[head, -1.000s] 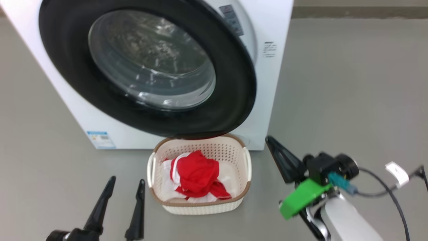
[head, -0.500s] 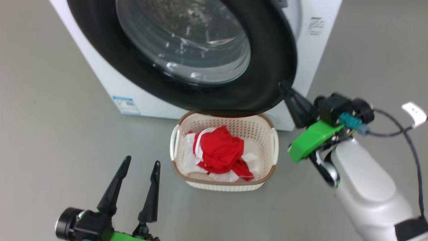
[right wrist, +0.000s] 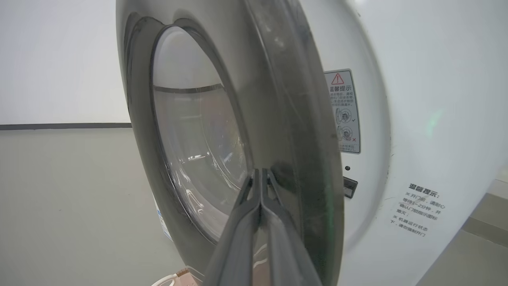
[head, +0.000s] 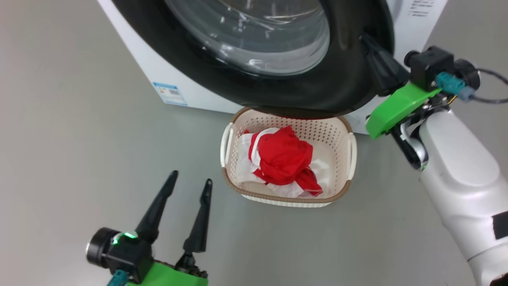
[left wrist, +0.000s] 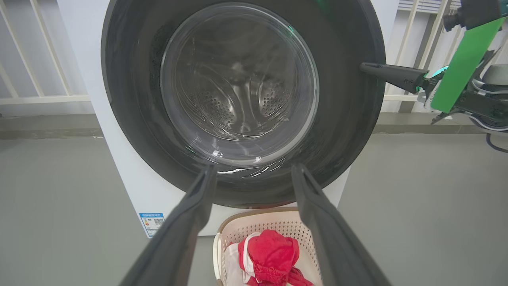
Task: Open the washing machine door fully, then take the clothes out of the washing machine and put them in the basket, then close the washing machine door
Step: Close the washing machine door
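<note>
- The washing machine door point(head: 349, 79), a glossy black ring around a bulging clear glass bowl, stands slightly ajar on the smooth white washing machine point(head: 152, 59).
- The right gripper point(head: 364, 37), tapered dark fingers pressed together, touches that rim.
- The left gripper point(head: 191, 176) is spread wide and empty above the matte grey floor point(head: 59, 139).
- Crumpled red-and-white clothes point(head: 283, 159) lie in the perforated cream basket point(head: 285, 200) below the door.

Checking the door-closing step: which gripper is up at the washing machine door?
The right gripper, fingers shut, tips at the black rim of the washing machine door. The left gripper is open, low beside the basket.
</note>
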`<state>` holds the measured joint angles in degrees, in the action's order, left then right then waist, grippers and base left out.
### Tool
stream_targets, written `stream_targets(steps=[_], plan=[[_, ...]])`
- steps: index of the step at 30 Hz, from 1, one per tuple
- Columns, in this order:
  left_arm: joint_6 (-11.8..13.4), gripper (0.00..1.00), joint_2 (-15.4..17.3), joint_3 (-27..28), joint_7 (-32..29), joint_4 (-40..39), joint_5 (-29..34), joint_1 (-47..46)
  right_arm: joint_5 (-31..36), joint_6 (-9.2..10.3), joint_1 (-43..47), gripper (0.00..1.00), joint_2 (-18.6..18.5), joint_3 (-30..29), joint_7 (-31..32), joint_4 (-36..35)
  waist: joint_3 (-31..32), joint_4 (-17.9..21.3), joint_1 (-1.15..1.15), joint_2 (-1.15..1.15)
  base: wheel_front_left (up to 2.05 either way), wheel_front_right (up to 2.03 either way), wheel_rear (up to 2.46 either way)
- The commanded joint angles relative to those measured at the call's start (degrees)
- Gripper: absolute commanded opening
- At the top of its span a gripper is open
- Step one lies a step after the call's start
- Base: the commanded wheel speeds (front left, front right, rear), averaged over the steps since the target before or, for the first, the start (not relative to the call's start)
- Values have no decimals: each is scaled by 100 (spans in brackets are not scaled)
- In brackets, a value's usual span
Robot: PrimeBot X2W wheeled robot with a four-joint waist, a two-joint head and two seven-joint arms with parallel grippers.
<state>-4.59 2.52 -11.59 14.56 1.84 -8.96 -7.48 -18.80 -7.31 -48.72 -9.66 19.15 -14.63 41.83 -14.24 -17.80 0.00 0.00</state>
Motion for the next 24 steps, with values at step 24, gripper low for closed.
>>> stream_targets(steps=[24], plan=[[109,100,36,-323,44,55,-275,-494,-1115,-18,-1646,0,-536,-3,-37,1414,-468,-544,0,0,0,0,0]])
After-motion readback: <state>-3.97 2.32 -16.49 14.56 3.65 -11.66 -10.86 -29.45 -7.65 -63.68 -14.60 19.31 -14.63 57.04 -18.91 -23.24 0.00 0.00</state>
